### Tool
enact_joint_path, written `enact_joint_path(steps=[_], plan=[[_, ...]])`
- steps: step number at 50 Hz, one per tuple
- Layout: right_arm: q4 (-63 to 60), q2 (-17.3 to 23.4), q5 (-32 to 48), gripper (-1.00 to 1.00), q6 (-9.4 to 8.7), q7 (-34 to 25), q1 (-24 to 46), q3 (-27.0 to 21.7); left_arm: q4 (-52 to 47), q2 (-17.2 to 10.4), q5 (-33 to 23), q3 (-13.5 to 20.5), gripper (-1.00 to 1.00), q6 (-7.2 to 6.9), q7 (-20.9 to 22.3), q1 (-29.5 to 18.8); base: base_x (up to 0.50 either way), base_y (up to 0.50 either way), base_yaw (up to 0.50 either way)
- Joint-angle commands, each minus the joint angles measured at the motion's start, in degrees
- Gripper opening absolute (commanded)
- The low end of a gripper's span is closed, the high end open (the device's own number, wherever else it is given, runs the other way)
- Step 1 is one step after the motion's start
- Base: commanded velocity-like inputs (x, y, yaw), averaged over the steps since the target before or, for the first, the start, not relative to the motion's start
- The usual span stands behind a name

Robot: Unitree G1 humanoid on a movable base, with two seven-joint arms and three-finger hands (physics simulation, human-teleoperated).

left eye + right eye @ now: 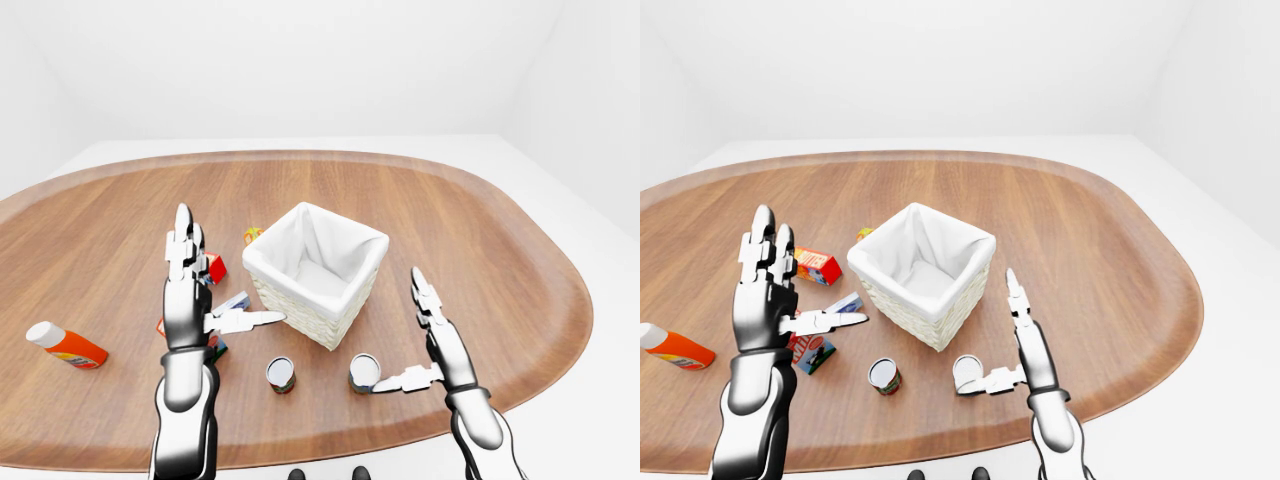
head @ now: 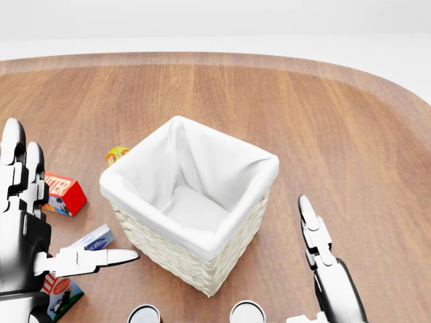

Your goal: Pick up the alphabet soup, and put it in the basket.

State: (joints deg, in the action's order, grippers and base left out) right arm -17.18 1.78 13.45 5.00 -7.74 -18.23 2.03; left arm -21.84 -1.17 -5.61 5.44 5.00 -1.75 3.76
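Left-eye view: the alphabet soup [image 1: 364,372], just below the basket [image 1: 315,270], is being approached by the right robot hand [image 1: 432,345], fingers spread wide; the thumb should be wrapped around squarely.

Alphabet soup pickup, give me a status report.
Both hands open, right hand beside the right can, thumb at it, no grip. Left hand raised, idle. Basket empty. Nothing between can and basket.
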Motion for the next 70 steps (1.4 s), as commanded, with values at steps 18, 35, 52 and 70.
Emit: enact_joint_path(steps=[18, 35, 52, 70], plan=[[6.79, 1.28, 5.01, 1.00, 0.00, -0.07, -1.61, 2.26, 0.21, 0.01, -0.23, -0.10, 1.00, 0.00, -0.03, -0.04, 0.00, 0.00, 0.00], [12.80, 1.72, 9.02, 1.00, 0.00, 1.14, -0.73, 3.54, 0.52, 0.01, -0.20, -0.12, 1.00, 0.00, -0.05, -0.11, 0.00, 0.00, 0.00], [19.37, 1.82, 12.02, 1.00, 0.00, 3.42, 1.73, 4.57, 0.23, 0.04, -0.39, -0.27, 1.00, 0.00, -0.13, 0.00, 0.00, 0.00, 0.00], [24.42, 1.55, 14.52, 1.00, 0.00, 5.30, 3.99, 5.36, 0.72, -0.02, -0.91, -0.22, 1.00, 0.00, -0.57, -0.11, 0.00, 0.00, 0.00]])
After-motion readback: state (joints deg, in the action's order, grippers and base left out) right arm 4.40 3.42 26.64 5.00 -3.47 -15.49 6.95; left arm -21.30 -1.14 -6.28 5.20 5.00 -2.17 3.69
